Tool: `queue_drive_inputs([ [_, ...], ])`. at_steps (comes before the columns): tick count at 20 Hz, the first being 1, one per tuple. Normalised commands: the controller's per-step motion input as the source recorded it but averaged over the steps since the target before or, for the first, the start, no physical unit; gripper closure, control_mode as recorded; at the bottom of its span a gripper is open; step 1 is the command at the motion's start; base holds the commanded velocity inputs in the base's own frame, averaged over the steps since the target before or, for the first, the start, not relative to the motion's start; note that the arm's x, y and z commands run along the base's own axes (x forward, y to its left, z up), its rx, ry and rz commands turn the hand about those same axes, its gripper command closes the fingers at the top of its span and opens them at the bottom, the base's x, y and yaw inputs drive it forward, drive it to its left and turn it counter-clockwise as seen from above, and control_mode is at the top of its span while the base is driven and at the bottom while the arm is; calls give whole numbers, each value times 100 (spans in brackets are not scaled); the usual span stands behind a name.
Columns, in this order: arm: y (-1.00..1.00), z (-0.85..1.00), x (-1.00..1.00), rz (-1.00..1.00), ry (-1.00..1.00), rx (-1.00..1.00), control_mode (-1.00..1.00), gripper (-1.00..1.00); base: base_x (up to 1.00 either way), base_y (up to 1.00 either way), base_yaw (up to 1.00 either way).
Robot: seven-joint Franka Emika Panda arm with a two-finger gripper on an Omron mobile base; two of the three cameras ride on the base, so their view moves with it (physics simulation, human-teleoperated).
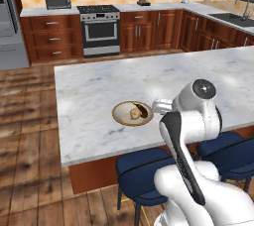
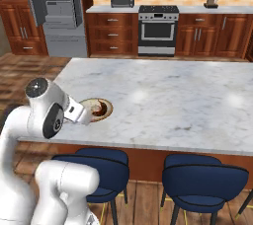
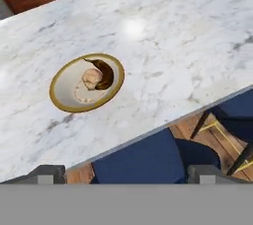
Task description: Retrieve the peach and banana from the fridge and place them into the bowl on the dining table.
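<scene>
On the dining table (image 1: pixel 94 86) stands the beige bowl (image 1: pixel 119 113), near the front edge. The tan peach (image 1: pixel 134 114) lies inside it, with the dark brown curved banana (image 1: pixel 144 110) right beside it. In the hand view the bowl (image 3: pixel 66 90) sits left of centre with the peach (image 3: pixel 92 77) and the banana (image 3: pixel 105 71) touching inside. My gripper (image 3: pixel 126 174) is open and holds nothing, its tips wide apart; it hovers above the table's front edge, just beside the bowl (image 2: pixel 109 107). The fridge (image 2: pixel 55 7) stands far back with its doors open.
Blue stools (image 1: pixel 144 170) (image 2: pixel 205 177) are tucked under the table's front edge, directly below my hand. A stove (image 1: pixel 100 29) and wooden wall cabinets line the back, with a sink (image 1: pixel 240 18) at the right. Wood floor lies to the table's left.
</scene>
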Motion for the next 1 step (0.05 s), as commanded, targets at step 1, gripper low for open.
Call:
queue_drive_inputs([
  [1, 5, 34, -100, 0, -17, 0, -100, -100, 0, 0, 0],
])
